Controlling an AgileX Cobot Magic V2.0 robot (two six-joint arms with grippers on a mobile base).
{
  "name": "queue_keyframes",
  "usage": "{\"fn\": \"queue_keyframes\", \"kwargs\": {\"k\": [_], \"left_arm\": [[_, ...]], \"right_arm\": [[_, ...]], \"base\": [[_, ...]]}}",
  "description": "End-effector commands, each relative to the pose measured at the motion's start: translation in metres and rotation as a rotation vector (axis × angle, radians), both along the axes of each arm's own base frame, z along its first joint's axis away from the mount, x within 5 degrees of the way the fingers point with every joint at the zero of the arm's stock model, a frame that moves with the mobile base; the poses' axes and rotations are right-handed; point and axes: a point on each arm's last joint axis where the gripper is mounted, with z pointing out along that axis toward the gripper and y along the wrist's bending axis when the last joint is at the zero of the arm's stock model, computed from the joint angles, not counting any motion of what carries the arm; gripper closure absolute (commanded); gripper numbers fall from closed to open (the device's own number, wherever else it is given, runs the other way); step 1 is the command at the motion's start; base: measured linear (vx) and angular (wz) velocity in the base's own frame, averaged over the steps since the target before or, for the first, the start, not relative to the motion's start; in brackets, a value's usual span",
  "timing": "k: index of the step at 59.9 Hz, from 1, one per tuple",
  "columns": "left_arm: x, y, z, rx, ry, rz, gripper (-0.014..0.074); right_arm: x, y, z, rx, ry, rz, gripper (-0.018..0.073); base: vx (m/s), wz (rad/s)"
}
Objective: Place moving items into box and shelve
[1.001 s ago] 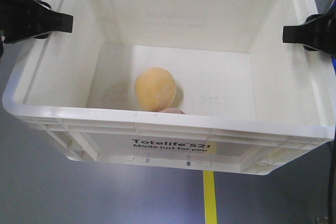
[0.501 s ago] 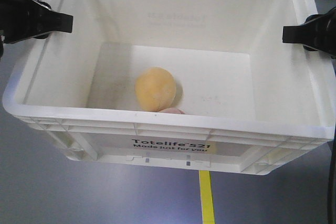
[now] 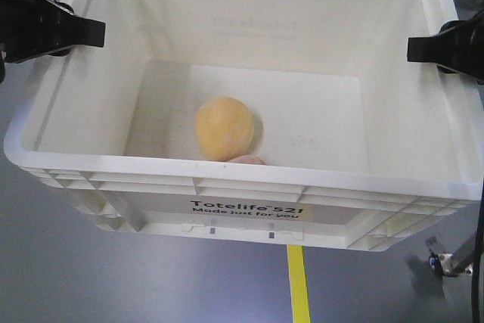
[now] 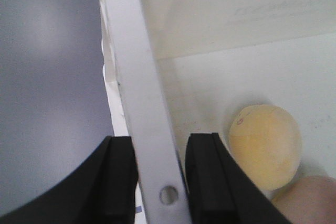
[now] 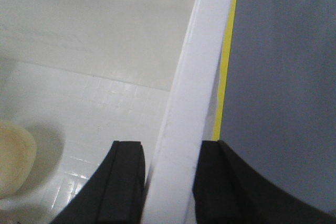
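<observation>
A white Totelife tote box (image 3: 249, 175) fills the front view, held up above the grey floor. In it lie a round yellow-orange item (image 3: 224, 128) and a pinkish item (image 3: 248, 159) mostly hidden behind the near wall. My left gripper (image 3: 94, 32) is shut on the box's left rim, and my right gripper (image 3: 416, 49) is shut on its right rim. In the left wrist view the gripper (image 4: 161, 140) straddles the rim (image 4: 131, 66), with the yellow item (image 4: 265, 145) and the pinkish item (image 4: 310, 200) inside. In the right wrist view the gripper (image 5: 170, 148) clamps the rim (image 5: 202, 61).
Grey floor lies below the box, with a yellow tape line (image 3: 299, 285) running toward me; it also shows in the right wrist view (image 5: 227, 77). A small metal fitting (image 3: 446, 262) stands on the floor at the lower right.
The floor under the box has shifted: the yellow line moved slightly left and the metal fitting came into view. The yellow item stayed in the same place in the box. Both grippers keep their hold.
</observation>
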Motion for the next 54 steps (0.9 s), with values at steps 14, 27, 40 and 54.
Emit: {"fn": "queue_keyframes", "kwargs": {"k": [14,27,40,54], "left_arm": [[-0.0096,-0.0084,0.0378,-0.179,-0.192,-0.033,0.0603],[-0.0095,-0.0083,0.0378,-0.178,-0.192,-0.033,0.0603],[-0.0096,-0.0084,0.0378,-0.179,-0.191,-0.033,0.0603],[-0.0096,-0.0084,0.0378,-0.178,-0.192,-0.033,0.0603]], "right_arm": [[-0.0010,0.0033,0.0333,0.089,-0.207,-0.004,0.0565],[-0.0010,0.0033,0.0333,0.089,-0.207,-0.004,0.0565],[-0.0010,0.0033,0.0333,0.089,-0.207,-0.004,0.0565],[-0.0010,0.0033,0.0333,0.089,-0.207,-0.004,0.0565]], "base": [[0.63,-0.04],[0.61,-0.04],[0.58,-0.02],[0.55,-0.02]]}}
